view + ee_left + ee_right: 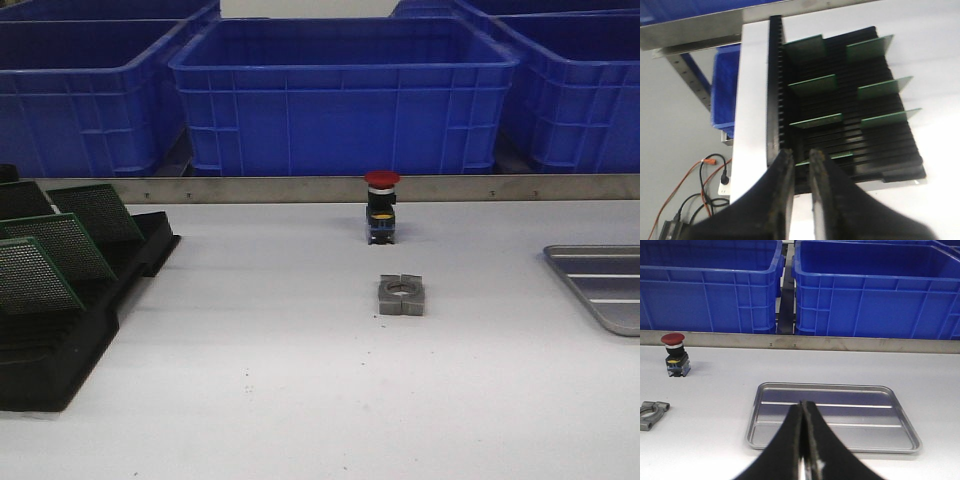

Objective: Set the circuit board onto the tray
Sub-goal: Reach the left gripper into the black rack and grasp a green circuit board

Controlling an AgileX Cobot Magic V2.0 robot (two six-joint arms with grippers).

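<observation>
Several green circuit boards (62, 246) stand upright in a black slotted rack (60, 340) at the table's left. In the left wrist view the boards (813, 85) sit in two rows in the rack (850, 145). My left gripper (801, 154) hovers over the rack's near edge, its jaws a narrow gap apart and empty, with the nearest board (832, 157) just beyond the fingertips. The grey ribbed tray (600, 285) lies empty at the table's right edge. My right gripper (803, 405) is shut and empty just in front of the tray (855, 415). Neither gripper shows in the front view.
A red-capped push-button switch (381, 207) stands at the table's middle back, with a grey metal clamp block (402, 295) in front of it. Big blue crates (340, 95) line the back behind a metal rail. Cables (705, 185) lie on the floor left of the table.
</observation>
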